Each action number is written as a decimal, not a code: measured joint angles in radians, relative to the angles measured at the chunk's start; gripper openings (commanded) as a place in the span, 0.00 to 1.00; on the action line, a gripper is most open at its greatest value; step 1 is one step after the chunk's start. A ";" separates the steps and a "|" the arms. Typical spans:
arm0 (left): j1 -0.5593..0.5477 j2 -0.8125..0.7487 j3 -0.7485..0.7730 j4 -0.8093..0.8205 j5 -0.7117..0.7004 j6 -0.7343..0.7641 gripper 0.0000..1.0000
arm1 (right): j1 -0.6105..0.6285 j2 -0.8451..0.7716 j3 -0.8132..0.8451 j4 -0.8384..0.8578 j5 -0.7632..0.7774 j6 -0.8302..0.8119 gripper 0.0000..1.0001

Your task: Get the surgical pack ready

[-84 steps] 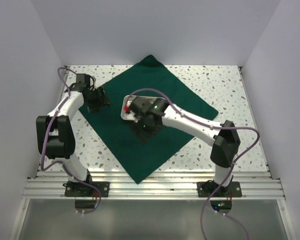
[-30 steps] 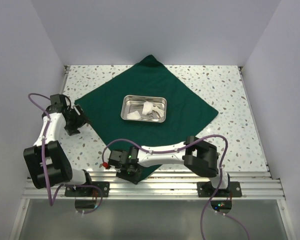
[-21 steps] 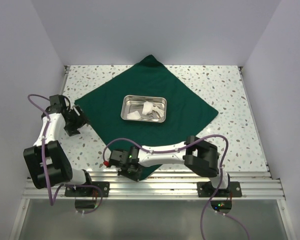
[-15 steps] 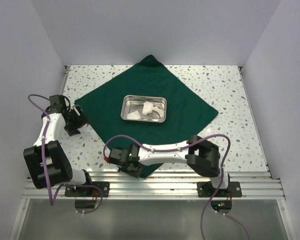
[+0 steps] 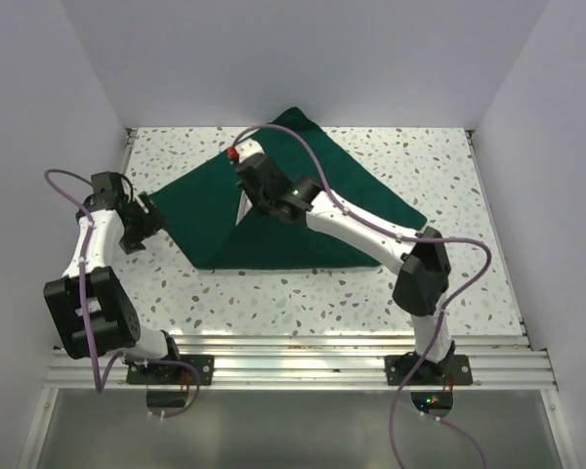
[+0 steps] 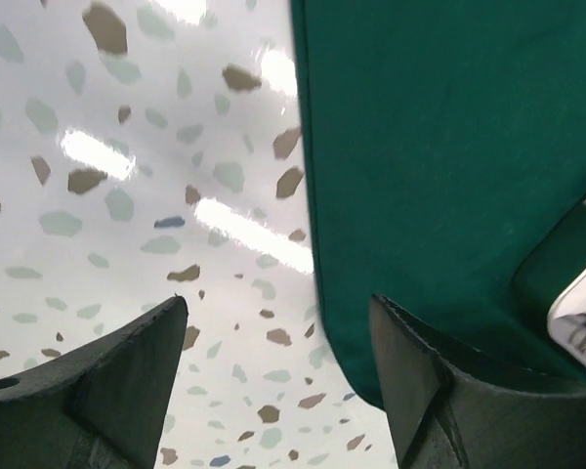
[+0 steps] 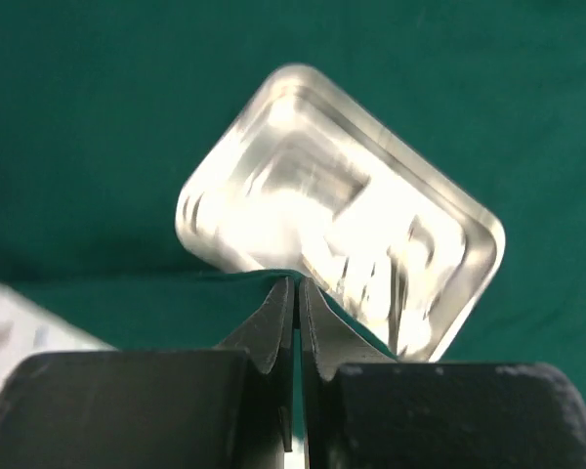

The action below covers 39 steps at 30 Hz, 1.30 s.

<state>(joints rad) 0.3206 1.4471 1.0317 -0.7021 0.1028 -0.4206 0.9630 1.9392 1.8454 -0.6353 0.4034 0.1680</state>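
Observation:
The surgical pack is a dark green drape (image 5: 273, 244) spread on the table, its near corner lifted and carried back over the middle. My right gripper (image 5: 249, 186) holds that corner above the drape. In the right wrist view the gripper (image 7: 296, 283) is shut on the drape's (image 7: 127, 98) edge, with the shiny metal tray (image 7: 342, 254) below it. My left gripper (image 5: 142, 217) is open at the drape's left corner. Seen from the left wrist, the drape's (image 6: 439, 147) rounded corner reaches partly between the open gripper (image 6: 278, 322) fingers. The tray's rim (image 6: 581, 327) peeks out at the right.
The speckled table (image 5: 420, 156) is bounded by white walls on three sides. An aluminium rail (image 5: 303, 366) with both arm bases runs along the near edge. My right arm stretches diagonally over the drape.
My right gripper shut on the drape's near corner and carried it up and back over the tray, which the top view now barely shows. The left gripper shifted to the left.

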 measured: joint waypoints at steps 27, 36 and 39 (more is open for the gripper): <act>-0.002 0.198 0.138 0.025 -0.040 -0.015 0.81 | -0.339 0.568 0.636 0.160 0.005 -0.061 0.00; -0.002 0.269 0.208 0.026 -0.039 -0.032 0.82 | -0.396 0.603 0.636 0.174 -0.032 -0.029 0.02; -0.002 0.272 0.220 0.027 -0.038 -0.033 0.82 | -0.400 0.616 0.636 0.191 -0.060 -0.019 0.03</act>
<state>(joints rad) 0.3187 1.7195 1.2518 -0.6750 0.0647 -0.4534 0.5629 2.5549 2.4813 -0.4446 0.3439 0.1486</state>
